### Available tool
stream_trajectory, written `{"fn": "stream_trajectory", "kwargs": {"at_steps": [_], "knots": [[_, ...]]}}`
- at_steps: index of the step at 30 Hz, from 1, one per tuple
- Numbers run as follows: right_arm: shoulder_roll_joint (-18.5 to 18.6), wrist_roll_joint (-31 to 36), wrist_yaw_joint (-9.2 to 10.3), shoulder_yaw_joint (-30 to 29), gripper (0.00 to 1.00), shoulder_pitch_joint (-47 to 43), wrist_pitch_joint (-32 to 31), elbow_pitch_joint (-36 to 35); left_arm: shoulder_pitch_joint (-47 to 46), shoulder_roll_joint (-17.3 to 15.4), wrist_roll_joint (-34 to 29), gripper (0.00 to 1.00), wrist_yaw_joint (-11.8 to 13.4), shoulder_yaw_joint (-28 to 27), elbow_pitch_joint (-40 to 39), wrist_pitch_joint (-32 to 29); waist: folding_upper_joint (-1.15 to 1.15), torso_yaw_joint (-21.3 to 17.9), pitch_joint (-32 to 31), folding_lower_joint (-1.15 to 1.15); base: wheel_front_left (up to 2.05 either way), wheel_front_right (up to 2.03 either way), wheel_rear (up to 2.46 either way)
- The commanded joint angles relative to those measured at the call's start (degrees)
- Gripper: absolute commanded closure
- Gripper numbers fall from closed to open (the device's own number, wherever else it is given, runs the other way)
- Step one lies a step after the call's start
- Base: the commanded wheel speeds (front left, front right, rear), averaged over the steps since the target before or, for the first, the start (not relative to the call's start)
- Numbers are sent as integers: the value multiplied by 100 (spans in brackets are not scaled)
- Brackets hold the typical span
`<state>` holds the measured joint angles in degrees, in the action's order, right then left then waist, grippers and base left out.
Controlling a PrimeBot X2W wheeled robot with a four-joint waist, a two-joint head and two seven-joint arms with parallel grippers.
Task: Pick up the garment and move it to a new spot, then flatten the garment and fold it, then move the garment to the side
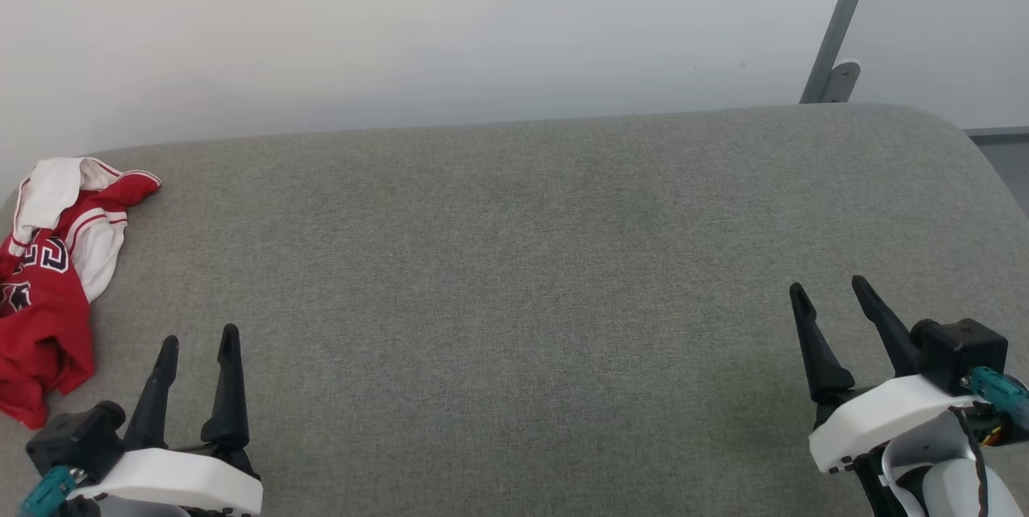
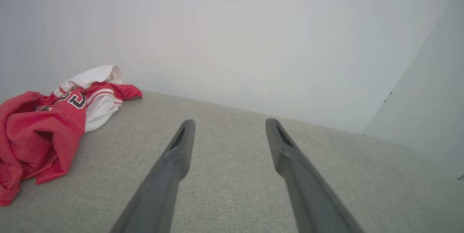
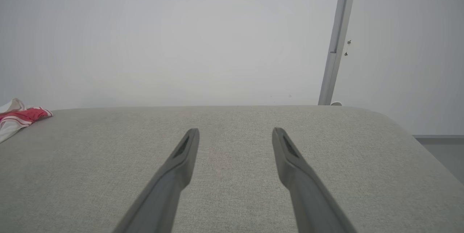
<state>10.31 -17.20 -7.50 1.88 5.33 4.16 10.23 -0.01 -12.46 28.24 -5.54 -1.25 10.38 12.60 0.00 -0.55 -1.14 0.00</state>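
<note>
The garment (image 1: 48, 284), a red sports shirt with white sleeve panels, striped trim and black-white lettering, lies crumpled at the far left edge of the grey cushioned surface (image 1: 522, 260). In the left wrist view the garment (image 2: 47, 124) sits left of my fingers, apart from them. A corner of the garment (image 3: 16, 117) shows at the left edge of the right wrist view. My left gripper (image 1: 198, 338) hovers open at the lower left, just right of the shirt, holding nothing. My right gripper (image 1: 830, 286) stands open at the lower right, far from the shirt, with nothing in it.
A pale wall (image 1: 402, 26) rises behind the surface. A grey metal pole with a bracket (image 1: 836, 34) stands at the back right. The cushion's rounded right edge (image 1: 989, 155) drops off to the floor.
</note>
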Motion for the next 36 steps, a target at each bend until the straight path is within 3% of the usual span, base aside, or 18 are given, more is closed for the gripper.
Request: {"fn": "stream_trajectory", "kwargs": {"at_steps": [1, 22, 36], "knots": [[24, 134, 2, 18, 0, 77, 61, -34, 19, -33, -112, 0, -22, -5, -44, 38, 0, -3, -1, 0, 0, 0, 0], [39, 1063, 2, -52, 0, 40, 216, -83, 40, -156, -820, 0, -39, 27, -15, 270, 0, -35, -48, 0, 0, 0, 0], [-22, 1100, 2, -61, 0, 29, 241, -79, 18, -146, -736, 0, 6, -47, 87, 259, 0, 10, -69, 0, 0, 0, 0]]}}
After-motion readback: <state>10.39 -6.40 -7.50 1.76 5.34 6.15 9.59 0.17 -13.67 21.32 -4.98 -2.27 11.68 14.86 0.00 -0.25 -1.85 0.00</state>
